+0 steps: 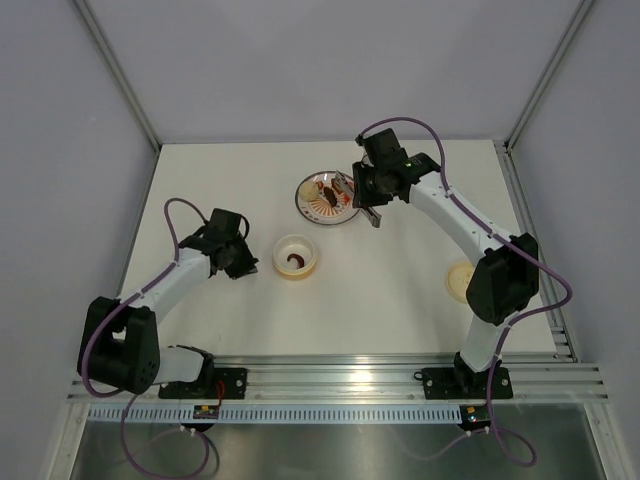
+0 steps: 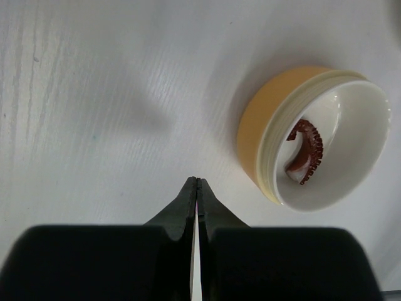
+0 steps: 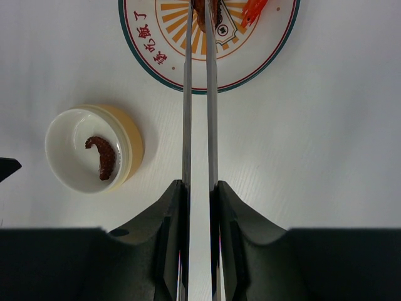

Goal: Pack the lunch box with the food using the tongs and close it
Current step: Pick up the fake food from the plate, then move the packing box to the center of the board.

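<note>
Straight ahead of my right gripper (image 3: 199,191), tongs (image 3: 187,113) run lengthwise to plate (image 3: 263,56), tips straddling brown food (image 3: 200,15). Jaws pinch tongs. Lunch box (image 3: 133,143) lies left, nearer left gripper (image 2: 197,188), which is closed tight and empty.

Polished, mirror-bright metal tongs (image 3: 187,94), a smooth plastic lunch box (image 2: 254,132) glossy white inside and matt yellow outside, a glossy printed plate (image 3: 263,50), and a matt white tabletop (image 2: 94,94) with faint grain.

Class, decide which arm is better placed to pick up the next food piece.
Right. The right tool holds the tongs, tips over food on the plate; the left tool is shut, empty, beside the lunch box.
</note>
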Controlling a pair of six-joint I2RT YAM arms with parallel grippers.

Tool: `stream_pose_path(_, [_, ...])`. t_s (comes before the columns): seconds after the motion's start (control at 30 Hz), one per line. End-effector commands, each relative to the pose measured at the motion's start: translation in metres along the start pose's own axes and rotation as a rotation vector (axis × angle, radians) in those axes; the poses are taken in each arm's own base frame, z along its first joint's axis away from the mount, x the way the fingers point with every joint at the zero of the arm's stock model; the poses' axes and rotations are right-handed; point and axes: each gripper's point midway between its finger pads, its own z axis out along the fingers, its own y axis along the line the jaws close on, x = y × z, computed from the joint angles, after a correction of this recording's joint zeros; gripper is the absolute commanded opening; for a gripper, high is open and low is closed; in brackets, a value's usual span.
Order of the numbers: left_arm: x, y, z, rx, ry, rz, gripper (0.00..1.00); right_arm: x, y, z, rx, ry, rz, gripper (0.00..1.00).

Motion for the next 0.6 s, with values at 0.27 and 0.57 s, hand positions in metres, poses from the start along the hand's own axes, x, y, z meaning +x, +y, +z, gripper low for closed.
stream_pose_path(0.27, [0.046,-0.039,0.023,0.153,0.12,-0.005,0.0,-0.021,0.007,-0.021,-0.037,-0.094,0.006,0.0])
stream_pose_path(0.57, [0.034,-0.056,0.037,0.15,0.105,0.023,0.0,-0.018,0.009,-0.036,-0.055,-0.103,0.009,0.0])
